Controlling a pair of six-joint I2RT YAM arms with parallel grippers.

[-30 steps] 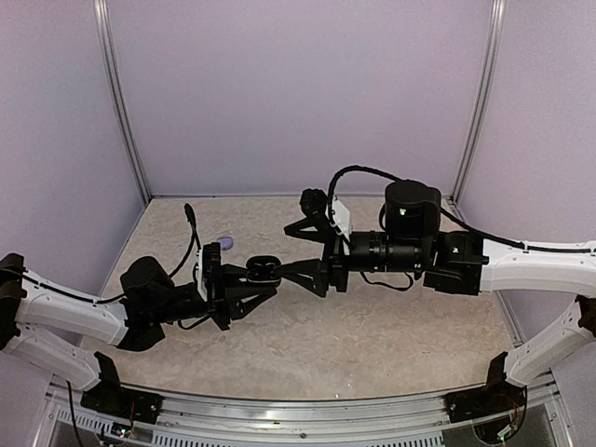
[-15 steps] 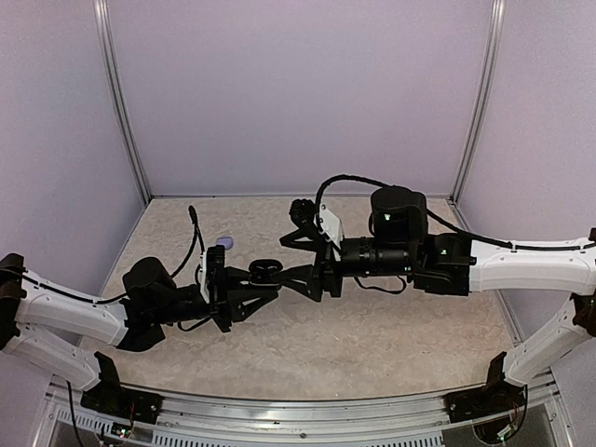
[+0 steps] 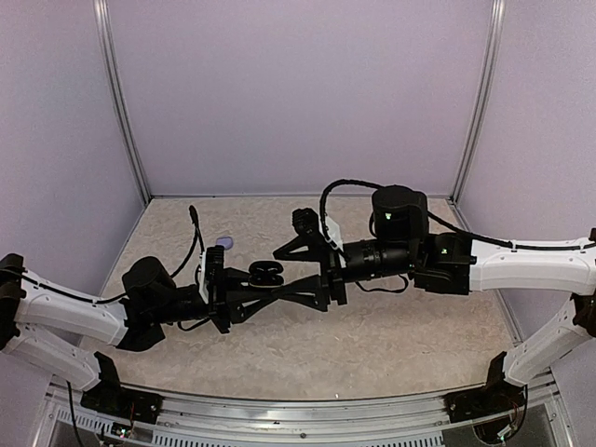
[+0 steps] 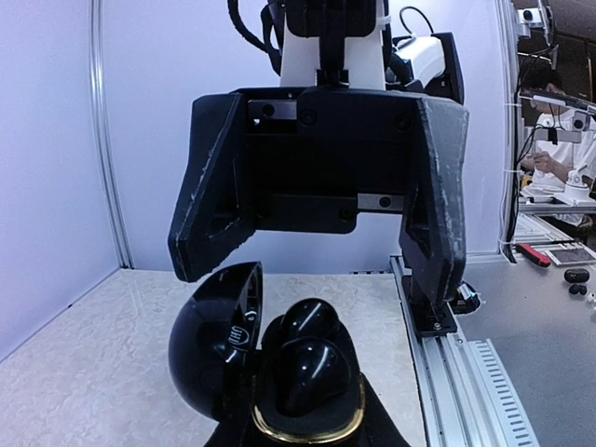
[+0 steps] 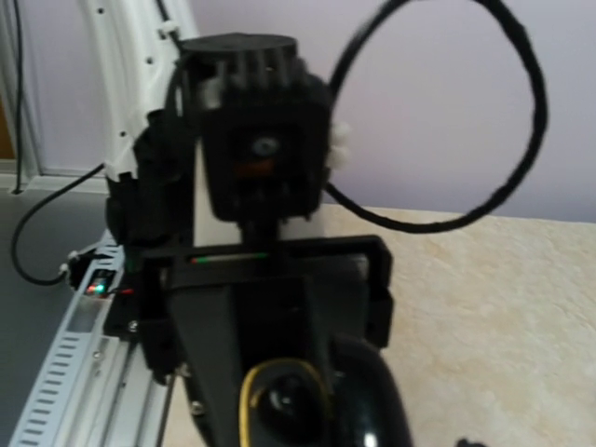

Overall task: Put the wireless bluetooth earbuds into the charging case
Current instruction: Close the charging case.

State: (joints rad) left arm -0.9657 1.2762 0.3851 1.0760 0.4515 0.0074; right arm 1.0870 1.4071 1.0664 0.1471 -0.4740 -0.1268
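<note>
A black charging case, open and gold-rimmed, is seen low in frame, clamped by the left gripper. A dark earbud seems to be seated inside, though blurred. A black cable is looped above the speckled table.

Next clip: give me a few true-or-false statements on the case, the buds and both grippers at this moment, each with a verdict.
1. The charging case has its lid open. True.
2. The case lies loose on the table. False: the left gripper is shut on it and holds it up off the table.
3. Black earbuds sit inside the case. True.
4. The right gripper is clamped on the case. False: its jaws stand apart, facing the case without gripping it.
</note>
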